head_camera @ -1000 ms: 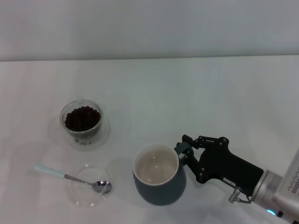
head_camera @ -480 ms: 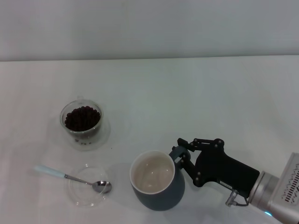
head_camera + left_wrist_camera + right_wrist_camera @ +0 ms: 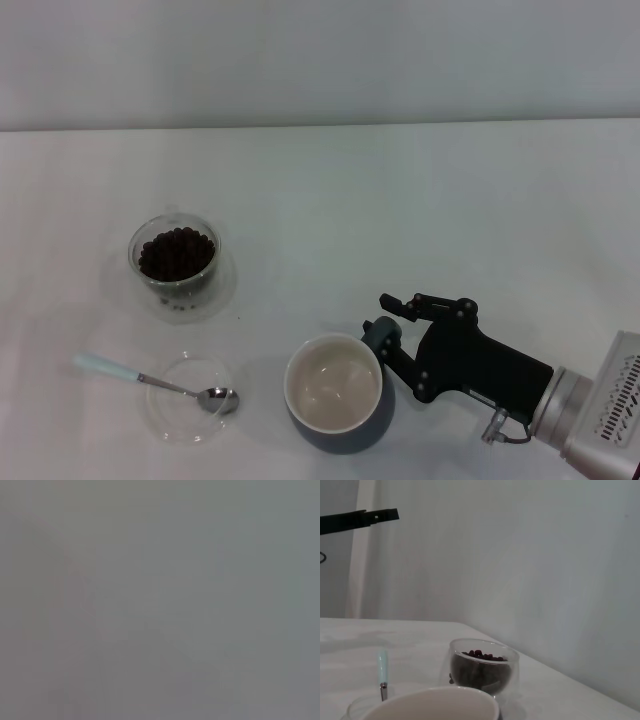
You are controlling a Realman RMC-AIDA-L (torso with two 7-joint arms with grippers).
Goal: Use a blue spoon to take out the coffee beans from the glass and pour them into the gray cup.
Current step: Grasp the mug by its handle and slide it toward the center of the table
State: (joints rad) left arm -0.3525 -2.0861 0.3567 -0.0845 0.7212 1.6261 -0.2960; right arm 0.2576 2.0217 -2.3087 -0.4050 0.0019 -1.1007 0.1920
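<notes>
Since a second ago the gray cup (image 3: pixel 333 395) has shifted toward the lower edge of the head view, carried by the right gripper (image 3: pixel 385 335), whose fingers are now opening around its handle side. Left gripper out of view. Risk: the cup could tip if released unevenly. Count: one glass (image 3: pixel 174 258) of beans (image 3: pixel 176 252) at left, one spoon (image 3: pixel 150 381) in one clear dish (image 3: pixel 188 400), lower left of the worktop (image 3: pixel 400 220).

The empty gray cup (image 3: pixel 335 395) stands at the right pincer (image 3: pixel 385 322); the glass (image 3: pixel 174 256) of coffee beans (image 3: pixel 176 252) and the blue spoon (image 3: pixel 150 381) lie well beyond.
</notes>
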